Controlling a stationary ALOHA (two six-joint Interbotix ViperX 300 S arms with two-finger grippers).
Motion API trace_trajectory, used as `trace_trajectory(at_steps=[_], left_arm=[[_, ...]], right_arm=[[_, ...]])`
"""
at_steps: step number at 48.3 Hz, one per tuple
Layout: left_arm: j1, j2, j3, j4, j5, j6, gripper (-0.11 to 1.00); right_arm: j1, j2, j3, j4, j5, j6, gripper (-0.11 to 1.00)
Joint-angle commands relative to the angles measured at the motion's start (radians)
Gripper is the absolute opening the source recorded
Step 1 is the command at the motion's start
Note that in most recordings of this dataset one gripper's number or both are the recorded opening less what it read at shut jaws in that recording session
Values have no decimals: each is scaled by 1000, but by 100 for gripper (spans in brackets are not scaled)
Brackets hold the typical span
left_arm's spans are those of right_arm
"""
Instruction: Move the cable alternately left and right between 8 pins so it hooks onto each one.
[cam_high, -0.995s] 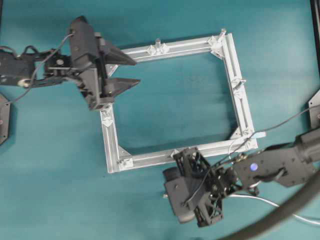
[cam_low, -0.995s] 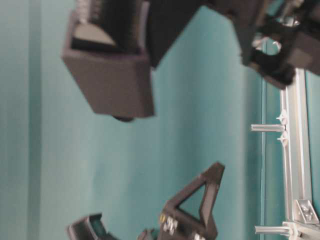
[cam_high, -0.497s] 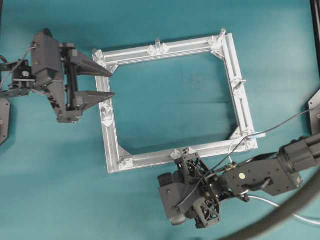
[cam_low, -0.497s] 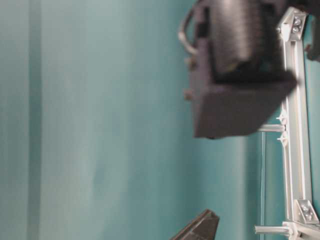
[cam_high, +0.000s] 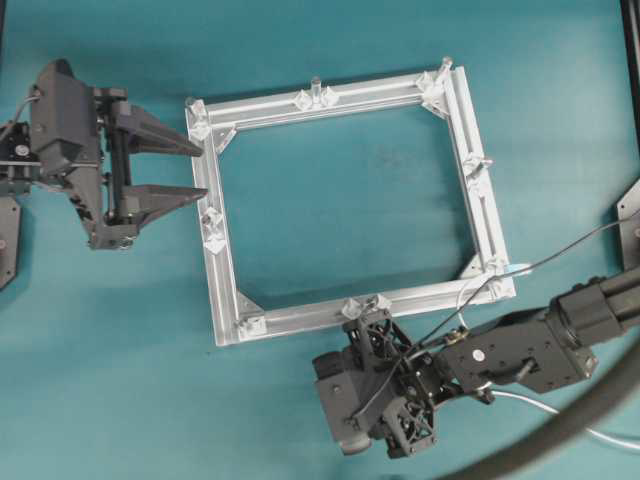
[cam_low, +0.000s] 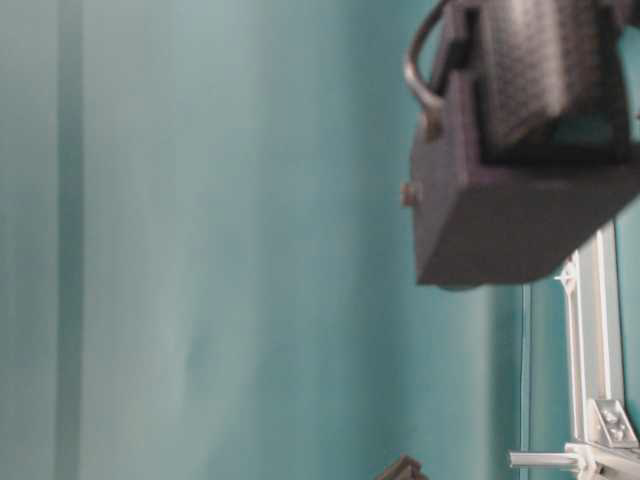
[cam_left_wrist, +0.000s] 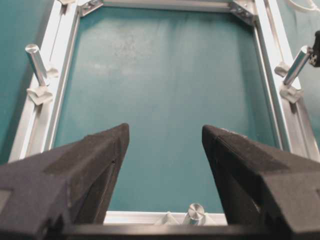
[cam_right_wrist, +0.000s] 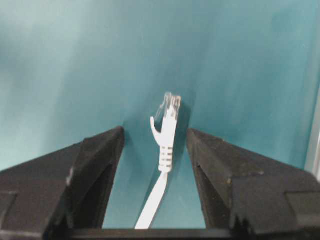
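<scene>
Square silver aluminium frame (cam_high: 215, 245) encloses bare teal mat; both claws gape — thin white cable's plug (cam_right_wrist: 167, 131) lies between the right gripper's (cam_right_wrist: 155, 142) fingers, ungripped; left gripper (cam_high: 185, 168) holds nothing.

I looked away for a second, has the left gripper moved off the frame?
Yes. The left gripper has drawn back leftward, from over the frame's left rail to just outside it.

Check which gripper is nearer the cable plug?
Right. The plug lies on the mat between the right gripper's open fingers, untouched. The left gripper is open just outside the frame's left rail, away from it.
</scene>
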Motion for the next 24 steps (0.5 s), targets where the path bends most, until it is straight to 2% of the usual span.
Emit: trace_trajectory(at_steps=[1, 4, 8, 17, 24], left_arm=[[-3, -29, 0, 5, -5, 5, 70], [-3, -41, 8, 5, -5, 5, 70], [-3, -57, 18, 5, -5, 5, 70], [-3, -107, 52, 3, 9, 2, 70], [-3, -152, 80, 5, 31, -18, 70]], right_arm=[[-12, -9, -21, -5, -21, 2, 58], [-17, -2, -25, -5, -35, 2, 56], [-20, 6, -26, -5, -55, 2, 48], [-26, 12, -25, -5, -66, 5, 15], [-25, -3, -12, -5, -17, 28, 15]])
